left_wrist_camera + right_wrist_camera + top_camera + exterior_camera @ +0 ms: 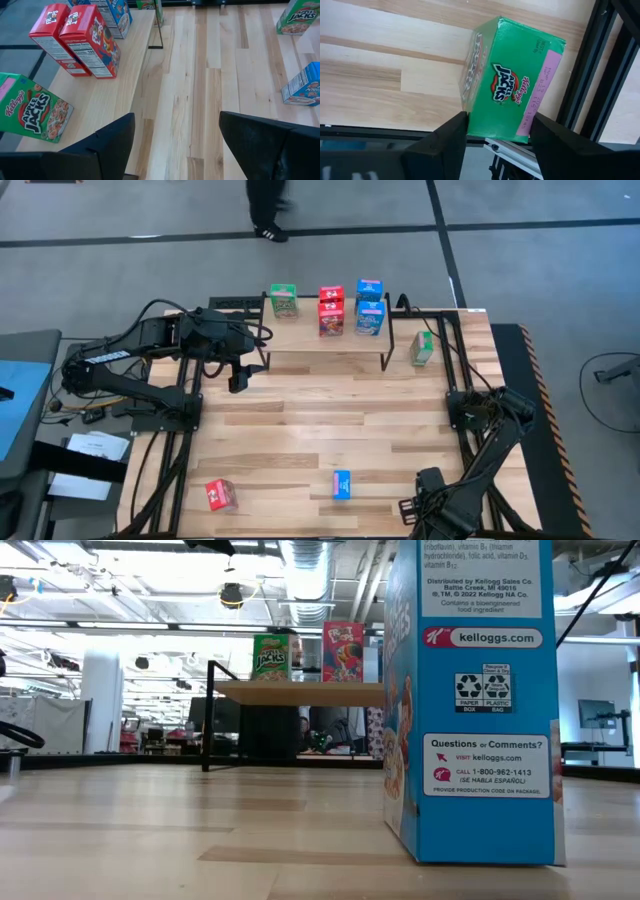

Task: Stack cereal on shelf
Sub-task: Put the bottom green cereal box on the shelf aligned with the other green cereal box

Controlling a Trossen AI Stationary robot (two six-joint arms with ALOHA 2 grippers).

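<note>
Where dark jaws flank it, glossy green cardboard box [507,100].

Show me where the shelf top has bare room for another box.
The shelf is bare between the green box and the red boxes, and along its front edge. The right end is crowded: red boxes and blue boxes sit close together.
</note>
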